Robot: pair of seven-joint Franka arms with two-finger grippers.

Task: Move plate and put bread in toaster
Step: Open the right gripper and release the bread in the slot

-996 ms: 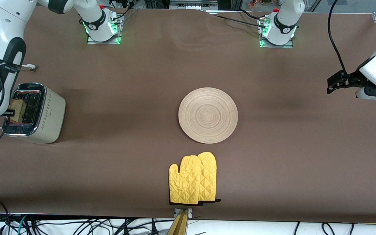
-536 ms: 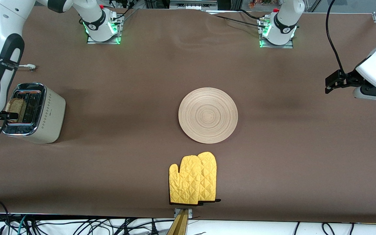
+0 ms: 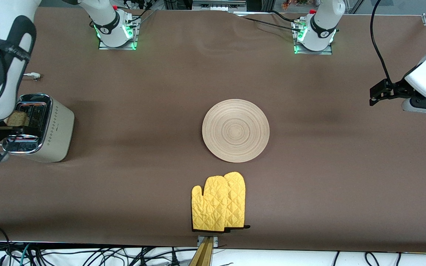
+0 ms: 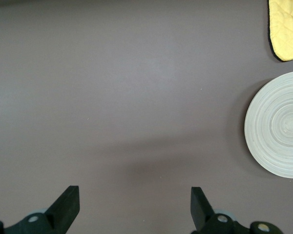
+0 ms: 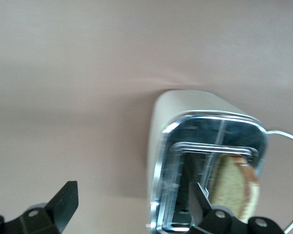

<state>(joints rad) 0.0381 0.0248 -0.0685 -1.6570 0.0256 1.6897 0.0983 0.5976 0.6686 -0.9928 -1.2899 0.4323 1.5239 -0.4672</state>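
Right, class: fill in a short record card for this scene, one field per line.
bread: standing in a slot of the toaster, top still showing
plate: mid-table, bare
mitts: nearer the camera than the plate
right gripper: open, over the toaster
left gripper: open, waiting over bare table at its own end

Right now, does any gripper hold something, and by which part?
Nothing is held. The left gripper hangs open over bare table; the right gripper is open above the toaster, with the bread in its slot.
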